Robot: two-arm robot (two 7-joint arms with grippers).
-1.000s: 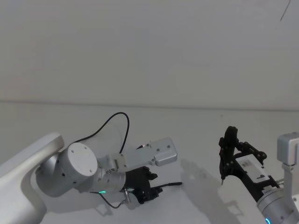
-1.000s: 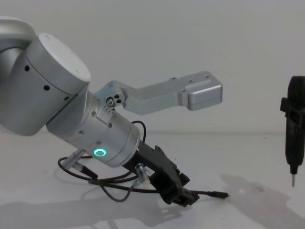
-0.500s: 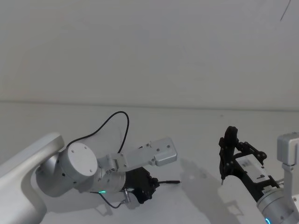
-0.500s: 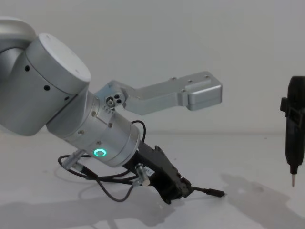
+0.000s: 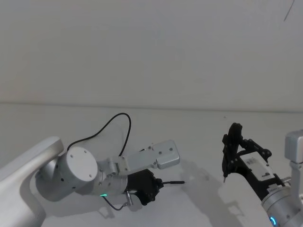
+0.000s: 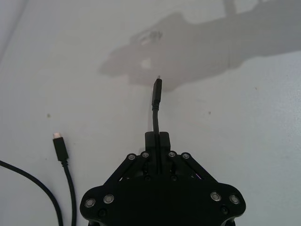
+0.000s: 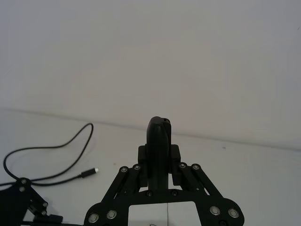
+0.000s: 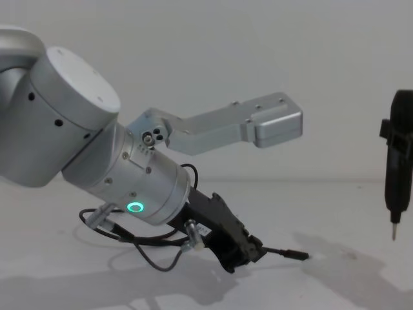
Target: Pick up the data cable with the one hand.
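The left gripper, on a silver wrist lit by a green ring, sits low over the white desk at about 7 o'clock in the head view, its fingers closed on the cable. In the left wrist view the fingers pinch the cord a little way behind its plug, which juts straight out past the fingertips over the arm's shadow; whether that plug clears the desk cannot be told. From the gripper the cable runs back and arcs up towards 11 o'clock in a wide loop across the desk, and a second plug lies flat just beside the gripper. In the chest view the gripped end points towards 3 o'clock. Well apart, at about 4 o'clock in the head view, the right gripper hangs above the desk, fingers clamped round a black pen tool whose thin metal tip points down.
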